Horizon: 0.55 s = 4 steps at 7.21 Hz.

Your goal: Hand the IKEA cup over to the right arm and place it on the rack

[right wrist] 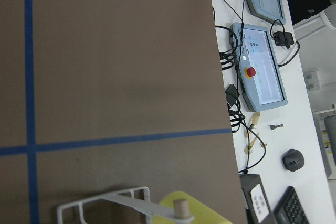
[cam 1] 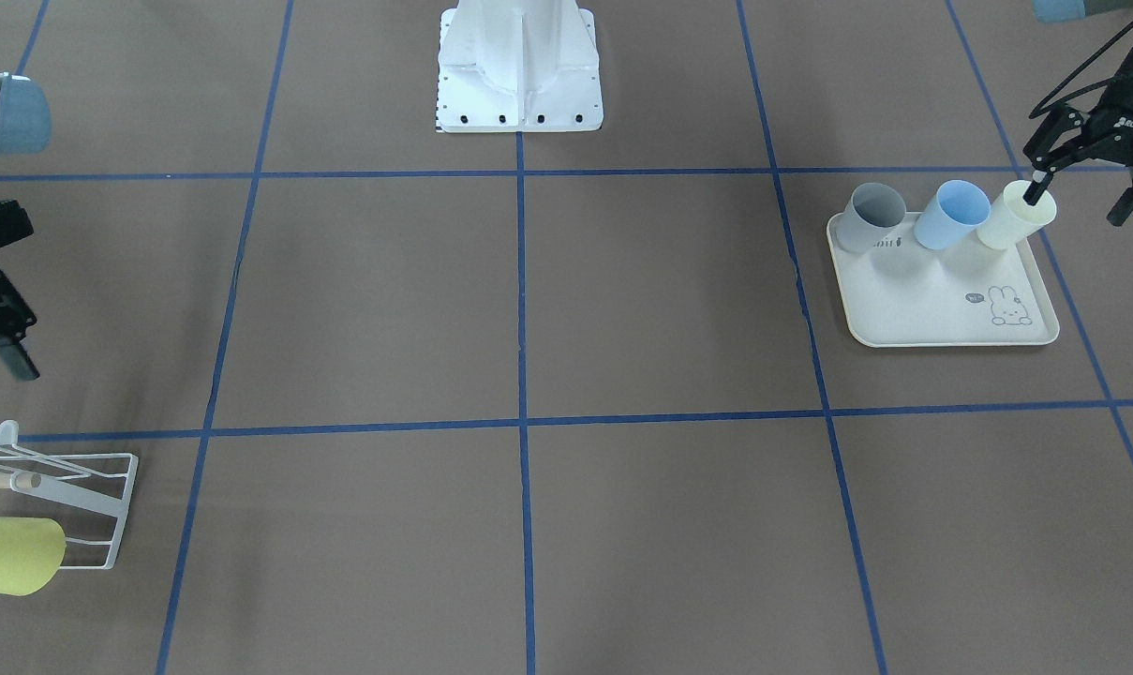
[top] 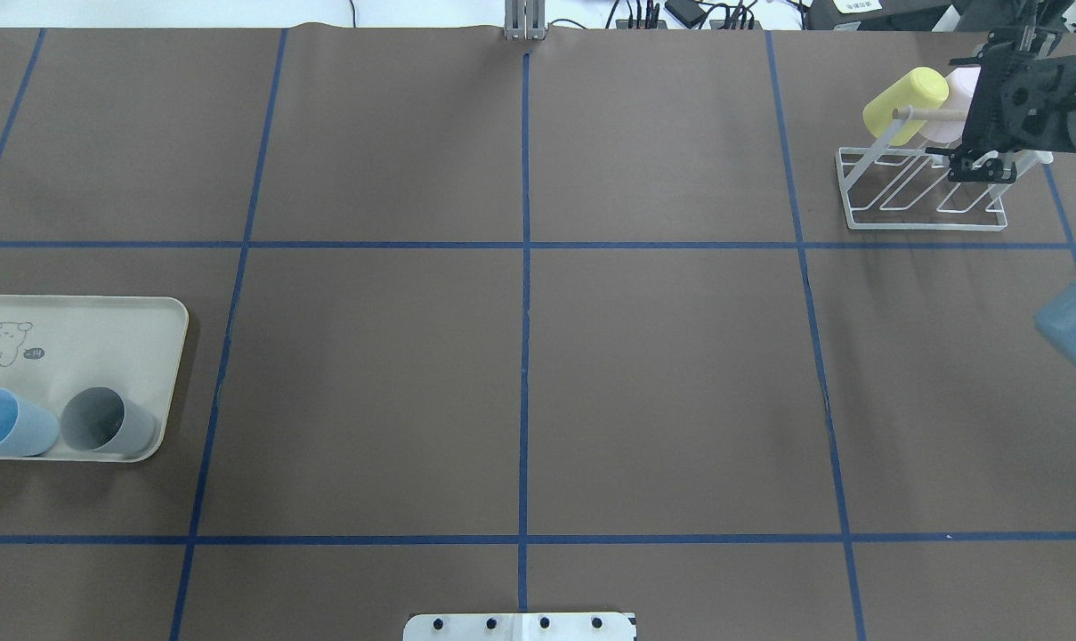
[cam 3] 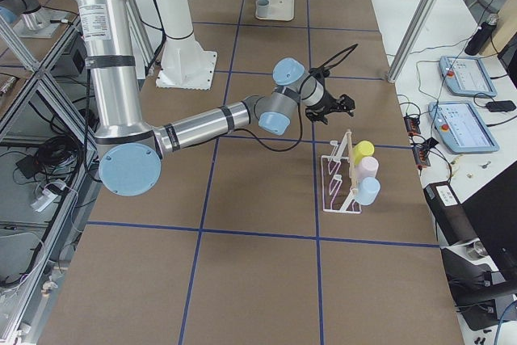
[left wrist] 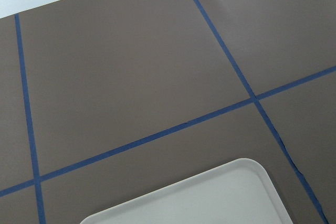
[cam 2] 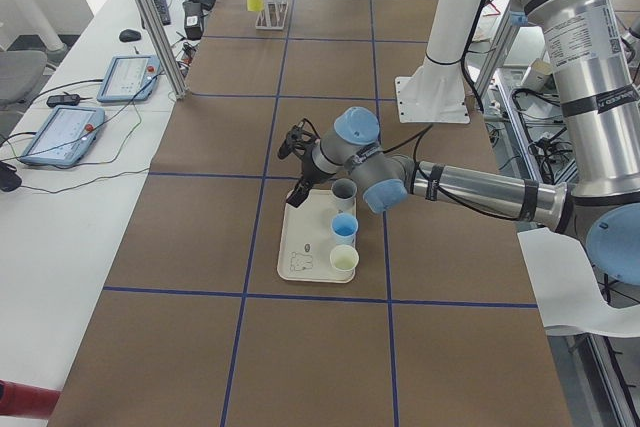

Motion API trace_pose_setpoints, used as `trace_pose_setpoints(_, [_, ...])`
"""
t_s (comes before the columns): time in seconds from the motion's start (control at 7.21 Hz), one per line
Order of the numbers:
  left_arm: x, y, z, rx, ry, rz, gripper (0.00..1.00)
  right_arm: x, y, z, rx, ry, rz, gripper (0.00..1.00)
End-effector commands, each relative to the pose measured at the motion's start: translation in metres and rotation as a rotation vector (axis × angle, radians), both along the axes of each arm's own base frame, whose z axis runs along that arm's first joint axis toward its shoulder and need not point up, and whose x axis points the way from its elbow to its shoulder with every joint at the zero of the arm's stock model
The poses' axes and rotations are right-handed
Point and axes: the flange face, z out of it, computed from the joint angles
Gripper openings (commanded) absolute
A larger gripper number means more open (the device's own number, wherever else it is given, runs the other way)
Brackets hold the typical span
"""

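Observation:
Three IKEA cups stand on a cream rabbit-print tray [cam 1: 941,314]: grey [cam 1: 873,216], blue [cam 1: 950,214] and cream [cam 1: 1014,217]. My left gripper [cam 1: 1077,206] hangs open and empty above the tray's end; in the front view one finger overlaps the cream cup's rim. Of the tray's cups, the overhead view shows only the blue cup [top: 4,423] and the grey cup [top: 106,420]. The white wire rack [top: 925,191] carries a yellow cup [top: 902,100], a pink cup [top: 951,107] and a pale blue cup [cam 3: 367,191]. My right gripper [top: 978,169] is open and empty just beside the rack.
The robot's white base [cam 1: 519,66] stands at the table's middle edge. Blue tape lines divide the brown table [top: 520,374]. Teach pendants [cam 3: 464,74] and cables lie on the side bench past the rack. The left wrist view shows only the tray's corner [left wrist: 210,203].

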Motion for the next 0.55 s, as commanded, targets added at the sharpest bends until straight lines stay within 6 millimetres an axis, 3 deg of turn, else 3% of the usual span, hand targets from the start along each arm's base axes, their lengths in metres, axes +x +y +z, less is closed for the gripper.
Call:
trace_pose_setpoints(0.0, [-0.011, 0.023, 0.048, -0.06, -0.026, -0.025, 1.0, -0.07, 0.053, -0.055, -0.234, -0.297, -0.053, 0.98])
trace_pose_setpoints(0.42, [-0.008, 0.057, 0.101, -0.127, -0.095, 0.003, 1.0, -0.121, 0.092, -0.08, -0.333, -0.409, 0.002, 0.99])
